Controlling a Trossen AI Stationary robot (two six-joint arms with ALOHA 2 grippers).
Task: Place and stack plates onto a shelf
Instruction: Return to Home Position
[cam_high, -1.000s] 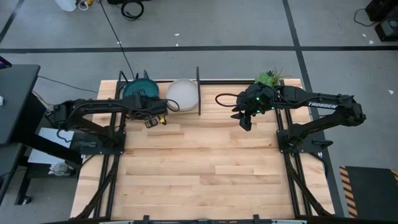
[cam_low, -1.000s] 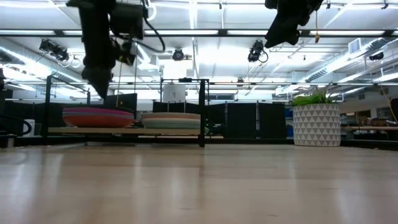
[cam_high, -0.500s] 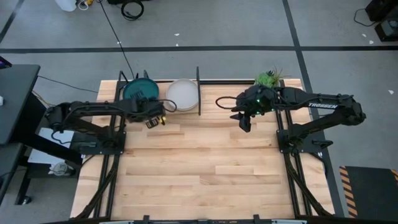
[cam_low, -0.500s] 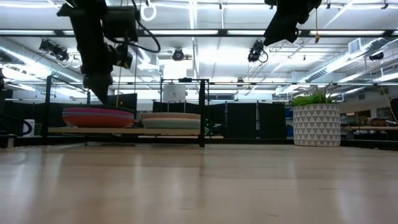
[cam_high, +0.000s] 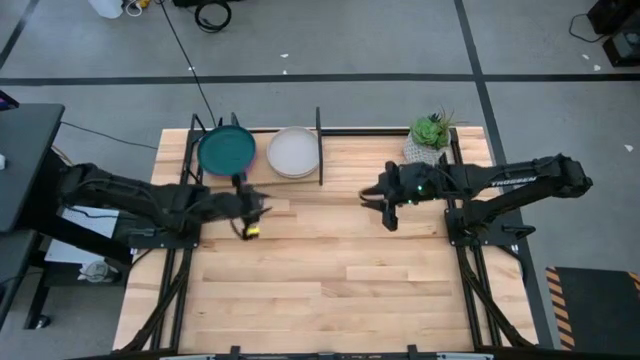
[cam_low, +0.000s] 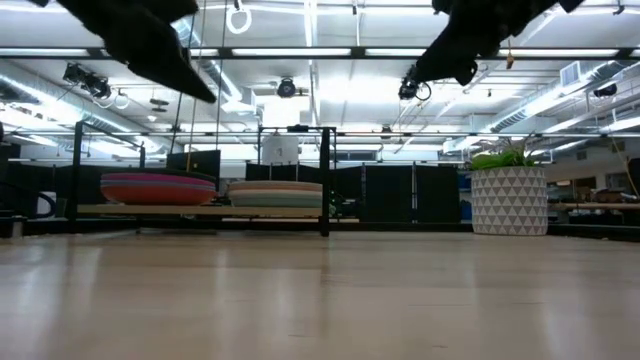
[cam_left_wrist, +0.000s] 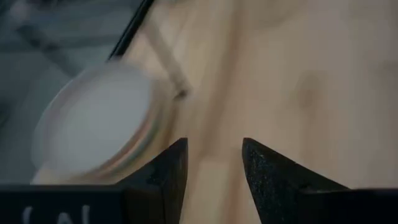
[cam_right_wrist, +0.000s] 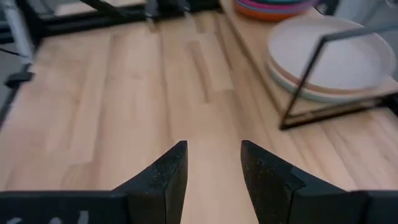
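Note:
Two stacks of plates rest on the shelf (cam_high: 300, 178) at the table's far edge. The left stack (cam_high: 226, 150) has a dark teal plate on top; in the low view its magenta and orange rims (cam_low: 158, 187) show. The right stack (cam_high: 293, 152) has a grey-white plate on top, also in the left wrist view (cam_left_wrist: 99, 124) and the right wrist view (cam_right_wrist: 323, 56). A black upright divider (cam_high: 319, 145) stands right of them. My left gripper (cam_high: 248, 215) hangs open over bare table, nearer than the shelf. My right gripper (cam_high: 388, 212) is open too, right of the divider.
A potted plant (cam_high: 430, 135) in a white patterned pot (cam_low: 508, 198) stands at the far right of the table, just beyond my right arm. The wooden tabletop (cam_high: 330, 280) stretches from the grippers toward the near edge. Both arm bases sit at the table's sides.
My left gripper has drawn back from the edge of the teal-topped stack toward the table's near edge, and has risen a little. My right gripper has shifted a little toward the near edge as well. The plates have stayed put.

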